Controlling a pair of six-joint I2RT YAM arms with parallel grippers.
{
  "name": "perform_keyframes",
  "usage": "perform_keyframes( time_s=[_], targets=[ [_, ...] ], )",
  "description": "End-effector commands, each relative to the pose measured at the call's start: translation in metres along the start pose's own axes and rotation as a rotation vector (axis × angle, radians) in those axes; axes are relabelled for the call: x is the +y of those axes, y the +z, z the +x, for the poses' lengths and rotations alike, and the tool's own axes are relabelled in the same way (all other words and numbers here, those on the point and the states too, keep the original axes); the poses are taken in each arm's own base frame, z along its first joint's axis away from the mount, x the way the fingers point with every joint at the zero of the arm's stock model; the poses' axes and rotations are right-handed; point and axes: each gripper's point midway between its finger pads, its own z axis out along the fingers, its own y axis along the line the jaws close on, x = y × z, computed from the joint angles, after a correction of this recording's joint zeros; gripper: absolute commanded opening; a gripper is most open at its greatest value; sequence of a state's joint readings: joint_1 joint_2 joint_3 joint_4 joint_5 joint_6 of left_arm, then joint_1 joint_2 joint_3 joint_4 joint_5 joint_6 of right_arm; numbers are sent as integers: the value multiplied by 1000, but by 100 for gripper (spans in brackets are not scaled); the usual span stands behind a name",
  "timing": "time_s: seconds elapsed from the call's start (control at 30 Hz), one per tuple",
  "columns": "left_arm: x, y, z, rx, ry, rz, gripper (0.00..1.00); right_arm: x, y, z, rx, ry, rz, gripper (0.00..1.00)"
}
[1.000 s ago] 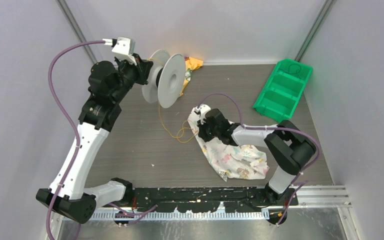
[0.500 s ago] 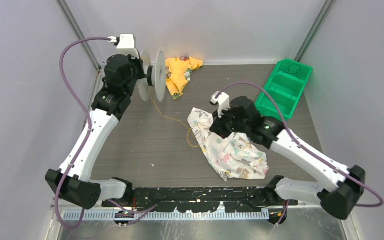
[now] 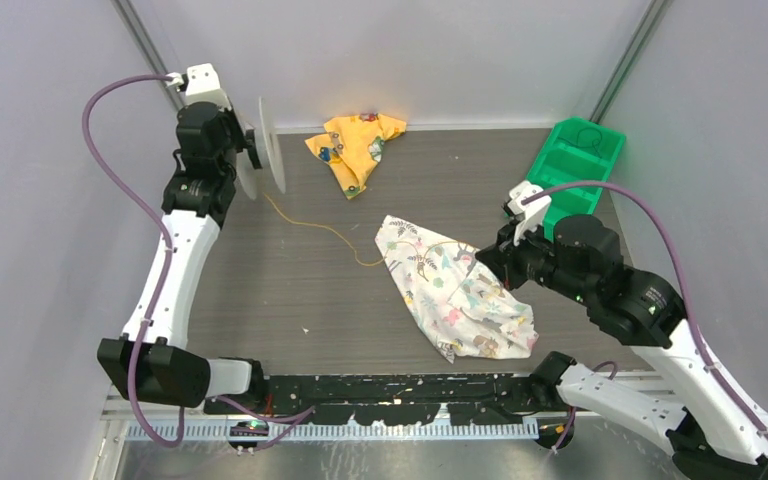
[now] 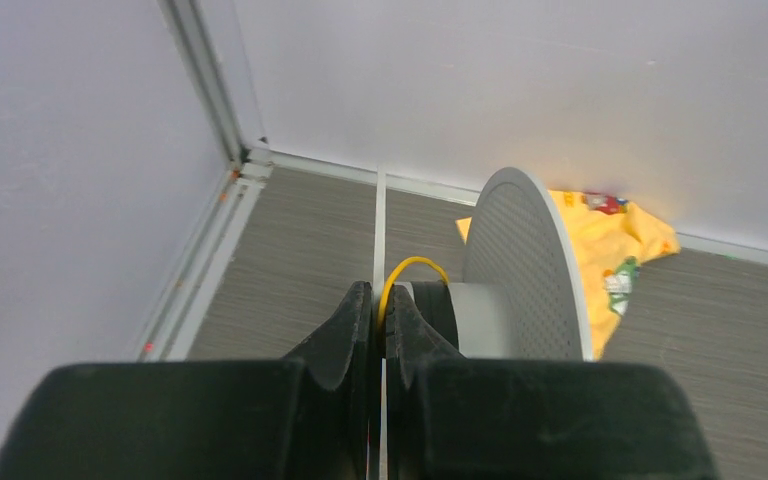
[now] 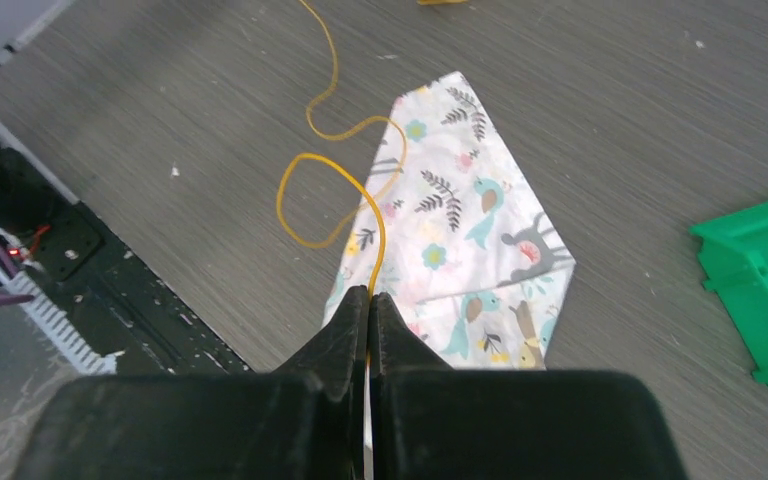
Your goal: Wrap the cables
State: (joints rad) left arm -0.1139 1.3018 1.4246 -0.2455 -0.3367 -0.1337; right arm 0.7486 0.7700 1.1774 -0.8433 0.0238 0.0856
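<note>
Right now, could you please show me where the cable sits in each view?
Top external: cable runs from spool to floral cloth.
Left wrist: arcs above the shut left claw, beside the spool.
Right wrist: loops at the cloth's edge into the shut right claw.
Shared landmarks: spool (top, left wrist); floral cloth (top, right wrist).

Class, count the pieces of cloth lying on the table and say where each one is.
2. A yellow cloth lies by the back wall; a white animal-print cloth lies right of centre, nearer the front. None appears hidden.
</note>
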Motion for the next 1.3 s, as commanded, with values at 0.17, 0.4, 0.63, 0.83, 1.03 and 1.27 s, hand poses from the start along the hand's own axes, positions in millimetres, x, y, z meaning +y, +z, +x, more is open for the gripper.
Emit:
perform_keyframes(
  time_s=[0.17, 0.4, 0.63, 0.83, 1.03, 1.27],
  targets=[
    [-44, -10, -8, -101, -150, 150, 0, 78, -1, -117, -212, -53, -379, 1],
    [-97, -6, 45, 5, 71, 231, 0, 105, -37, -235, -522, -118, -476, 1],
    [-117, 0, 100, 83, 140, 270, 0, 95, -50, -305, -663, -105, -378, 1],
    [-127, 2, 144, 162, 208, 320, 0, 48, -65, -348, -829, -55, -138, 1],
    [-128, 2, 168, 198, 256, 296, 0, 21, -77, -374, -893, -19, -59, 1],
    [-136, 4, 181, 184, 428, 250, 0, -2, -90, -390, -945, 19, 54, 1]
  ],
)
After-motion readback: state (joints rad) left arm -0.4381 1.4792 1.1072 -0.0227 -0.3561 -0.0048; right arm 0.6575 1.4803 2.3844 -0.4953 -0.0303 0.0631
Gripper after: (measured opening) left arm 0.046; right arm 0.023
